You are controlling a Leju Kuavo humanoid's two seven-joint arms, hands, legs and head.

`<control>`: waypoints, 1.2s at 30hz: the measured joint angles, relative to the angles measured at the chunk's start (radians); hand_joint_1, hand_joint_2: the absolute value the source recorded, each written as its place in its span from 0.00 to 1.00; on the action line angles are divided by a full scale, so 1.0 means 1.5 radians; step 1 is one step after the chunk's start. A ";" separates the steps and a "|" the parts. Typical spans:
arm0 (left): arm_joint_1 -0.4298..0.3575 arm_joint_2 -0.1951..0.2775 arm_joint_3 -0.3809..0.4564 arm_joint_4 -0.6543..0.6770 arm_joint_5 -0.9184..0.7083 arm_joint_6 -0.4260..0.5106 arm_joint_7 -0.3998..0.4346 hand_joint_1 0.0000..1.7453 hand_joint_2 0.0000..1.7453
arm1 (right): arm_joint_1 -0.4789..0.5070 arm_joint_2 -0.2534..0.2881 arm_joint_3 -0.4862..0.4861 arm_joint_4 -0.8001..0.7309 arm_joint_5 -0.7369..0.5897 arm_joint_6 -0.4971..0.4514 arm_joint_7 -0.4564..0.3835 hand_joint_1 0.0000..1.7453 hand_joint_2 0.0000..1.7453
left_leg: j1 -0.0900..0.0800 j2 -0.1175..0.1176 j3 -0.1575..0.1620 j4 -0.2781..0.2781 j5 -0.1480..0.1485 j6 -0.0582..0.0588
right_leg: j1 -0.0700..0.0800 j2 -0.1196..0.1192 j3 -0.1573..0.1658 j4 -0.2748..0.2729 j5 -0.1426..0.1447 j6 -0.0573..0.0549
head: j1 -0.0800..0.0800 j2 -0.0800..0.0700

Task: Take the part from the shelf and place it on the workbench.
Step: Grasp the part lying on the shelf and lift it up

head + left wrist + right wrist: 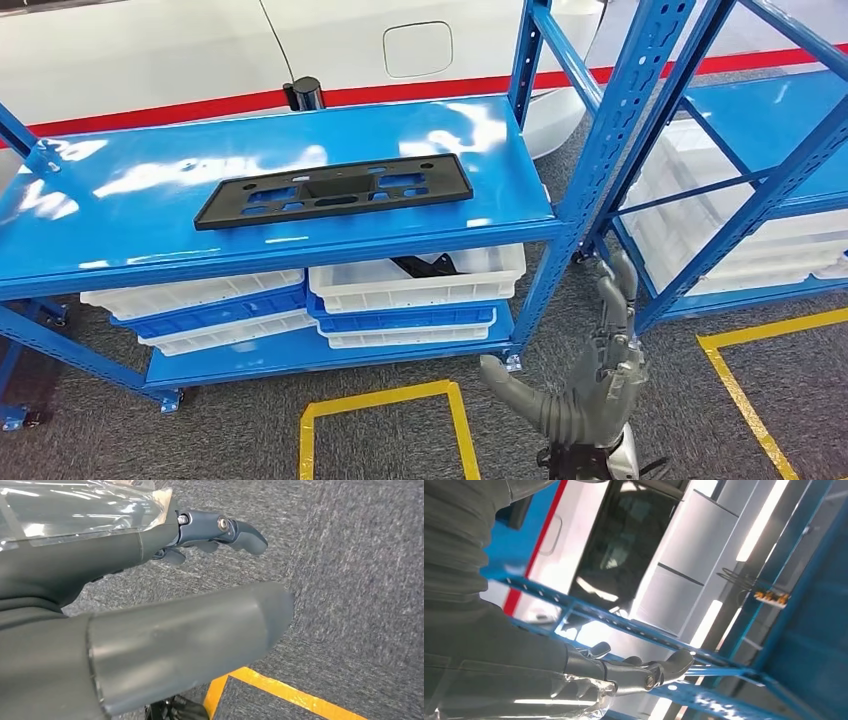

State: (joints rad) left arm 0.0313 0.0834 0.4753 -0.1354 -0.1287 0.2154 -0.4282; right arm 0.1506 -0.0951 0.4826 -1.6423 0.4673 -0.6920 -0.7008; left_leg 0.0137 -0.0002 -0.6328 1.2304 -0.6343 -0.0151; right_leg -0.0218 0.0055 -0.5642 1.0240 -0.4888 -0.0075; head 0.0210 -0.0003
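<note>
We see the black part (pixel 334 190) lying flat on the blue workbench (pixel 150 165) at about eleven o'clock from our right hand (pixel 600 375), which is spread and empty, as is our left hand (pixel 200 535).

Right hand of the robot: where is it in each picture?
Head view: right hand low right, beside the blue shelf frame.
Right wrist view: fingers in front of the same frame.
Left wrist view: left hand instead, above yellow floor tape.
Shared landmark: the blue shelf frame.
</note>
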 joint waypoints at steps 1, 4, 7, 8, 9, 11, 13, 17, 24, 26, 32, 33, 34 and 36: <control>0.000 -0.001 0.000 0.000 -0.001 0.002 0.000 0.00 0.00 | 0.004 0.006 -0.002 0.000 0.033 0.000 0.000 0.00 1.00 | 0.000 0.000 -0.025 0.033 -0.006 -0.001 | 0.001 0.001 0.002 0.000 -0.003 -0.002 | 0.000 0.000; 0.000 -0.006 0.000 0.000 -0.005 0.011 0.001 0.00 0.00 | 0.015 0.030 -0.004 -0.002 0.112 0.000 0.000 0.00 1.00 | 0.000 0.000 -0.029 -0.010 0.056 0.003 | 0.002 0.004 0.017 0.000 -0.014 0.000 | 0.000 0.000; 0.000 -0.010 0.000 0.000 -0.006 0.017 0.001 0.00 0.00 | 0.020 0.049 -0.004 -0.007 0.142 0.000 0.000 0.00 1.00 | -0.003 -0.001 0.016 -0.119 0.112 0.012 | 0.006 0.007 0.027 0.000 -0.027 0.008 | 0.000 0.000; 0.000 -0.011 0.000 0.000 -0.006 0.018 0.001 0.00 0.00 | 0.021 0.054 -0.005 -0.008 0.146 0.000 0.001 0.00 1.00 | -0.006 -0.002 0.022 -0.129 0.111 0.015 | 0.007 0.007 0.026 -0.001 -0.030 0.012 | 0.000 0.000; -0.001 -0.012 0.000 0.000 -0.006 0.019 0.001 0.00 0.00 | 0.022 0.057 -0.005 -0.011 0.152 0.000 0.002 0.00 1.00 | -0.008 -0.002 0.023 -0.131 0.109 0.017 | 0.008 0.008 0.027 -0.002 -0.032 0.016 | 0.000 0.000; -0.001 -0.015 0.000 0.000 -0.006 0.022 0.002 0.00 0.00 | 0.021 0.065 -0.008 -0.024 0.170 0.000 0.005 0.00 1.00 | -0.008 -0.002 0.028 -0.136 0.110 0.023 | 0.007 0.007 0.029 0.000 -0.035 0.022 | 0.000 0.000; -0.002 -0.019 0.000 0.000 -0.006 0.024 0.003 0.00 0.00 | 0.020 0.069 -0.016 -0.042 0.191 0.000 0.008 0.00 1.00 | -0.007 -0.003 0.035 -0.140 0.110 0.024 | 0.008 0.004 0.034 0.003 -0.028 0.025 | 0.001 0.000; -0.007 -0.028 0.000 0.000 -0.007 0.031 0.010 0.00 0.00 | 0.000 0.074 -0.031 -0.086 0.213 -0.001 0.015 0.00 1.00 | -0.012 -0.003 0.037 -0.139 0.107 0.022 | 0.008 0.001 0.047 -0.016 -0.030 0.016 | 0.002 0.000; -0.014 -0.049 0.000 0.000 -0.004 0.051 0.006 0.00 0.00 | -0.070 0.038 -0.040 -0.152 0.187 -0.001 0.019 0.00 1.00 | -0.014 -0.003 0.040 -0.138 0.104 0.026 | 0.006 0.001 0.047 -0.022 -0.030 0.018 | 0.002 0.000; -0.018 -0.059 0.001 -0.001 -0.006 0.054 -0.002 0.00 0.00 | -0.097 0.016 -0.039 -0.159 0.183 -0.001 0.019 0.00 1.00 | -0.014 -0.003 0.041 -0.138 0.104 0.027 | 0.006 0.001 0.048 -0.022 -0.030 0.019 | 0.002 0.000; -0.033 -0.093 -0.010 -0.005 -0.040 0.055 -0.019 0.00 0.00 | -0.169 -0.034 0.000 -0.147 0.162 0.000 0.074 0.00 1.00 | -0.013 -0.003 0.043 -0.138 0.105 0.028 | 0.006 0.001 0.051 -0.022 -0.029 0.020 | 0.002 0.000; -0.036 -0.098 -0.015 -0.006 -0.049 0.055 -0.020 0.00 0.00 | -0.186 -0.040 0.017 -0.141 0.155 0.001 0.095 0.00 1.00 | -0.013 -0.003 0.043 -0.139 0.105 0.028 | 0.007 0.001 0.052 -0.022 -0.029 0.021 | 0.003 0.000; -0.039 -0.103 -0.021 -0.007 -0.057 0.054 -0.021 0.00 0.00 | -0.207 -0.044 0.036 -0.135 0.147 0.004 0.118 0.00 1.00 | -0.013 -0.002 0.043 -0.139 0.106 0.028 | 0.007 0.002 0.053 -0.021 -0.029 0.021 | 0.003 0.000; -0.047 -0.110 -0.032 -0.009 -0.070 0.053 -0.021 0.00 0.00 | -0.253 -0.042 0.072 -0.118 0.136 0.016 0.157 0.00 1.00 | -0.013 -0.002 0.043 -0.139 0.107 0.028 | 0.007 0.002 0.053 -0.021 -0.028 0.022 | 0.003 0.000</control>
State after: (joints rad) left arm -0.0396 -0.0821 0.4269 -0.1491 -0.2335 0.2947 -0.4592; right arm -0.2295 -0.1575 0.5905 -1.8193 0.6719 -0.6685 -0.4658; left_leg -0.0052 -0.0028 -0.5685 1.0219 -0.4743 0.0274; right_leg -0.0107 0.0087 -0.4840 0.9920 -0.5306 0.0258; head 0.0253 -0.0004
